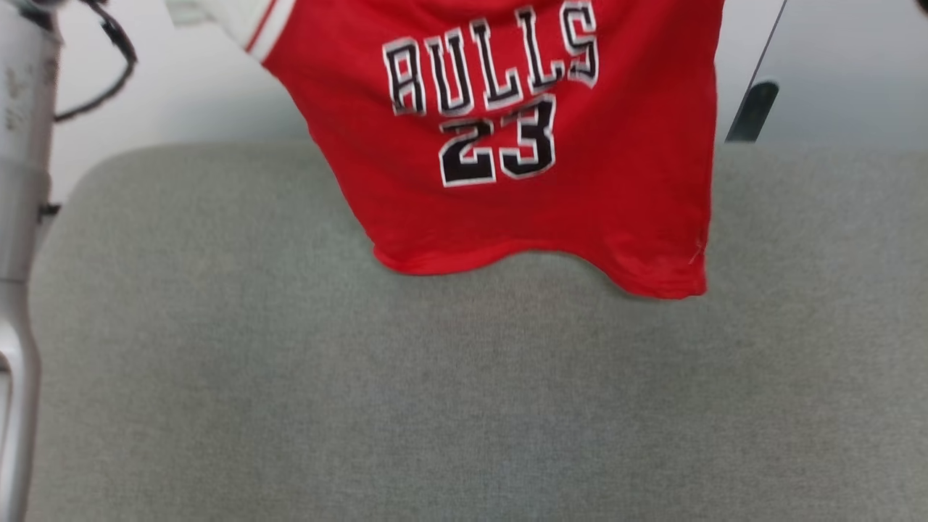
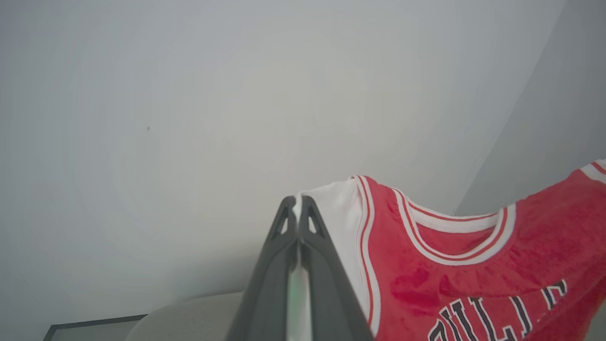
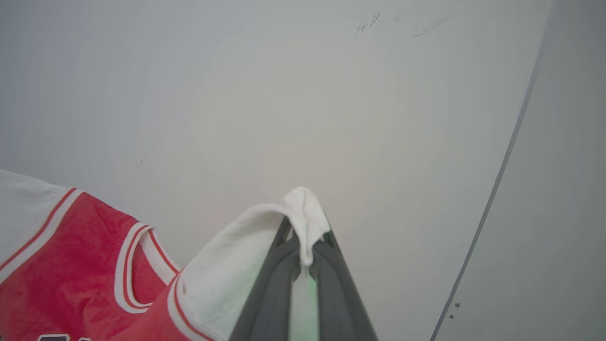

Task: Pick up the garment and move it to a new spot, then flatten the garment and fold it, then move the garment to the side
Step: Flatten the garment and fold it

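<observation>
The garment (image 1: pixel 580 181), a red jersey with black "BULLS 23" lettering, hangs in the air with its hem just above the grey cushioned surface (image 1: pixel 362 399). In the left wrist view my left gripper (image 2: pixel 298 203) is shut on the white sleeve of the garment (image 2: pixel 450 284). In the right wrist view my right gripper (image 3: pixel 303 227) is shut on the other white sleeve, which drapes over its fingertips, with the garment (image 3: pixel 71 265) hanging to the left. Both shoulders are held up and the front faces the head camera.
A pale robot arm (image 1: pixel 22 217) with a black cable runs down the left edge of the head view. Behind the cushion is a plain light wall (image 1: pixel 181 94). A dark object (image 1: pixel 754 109) stands at the back right.
</observation>
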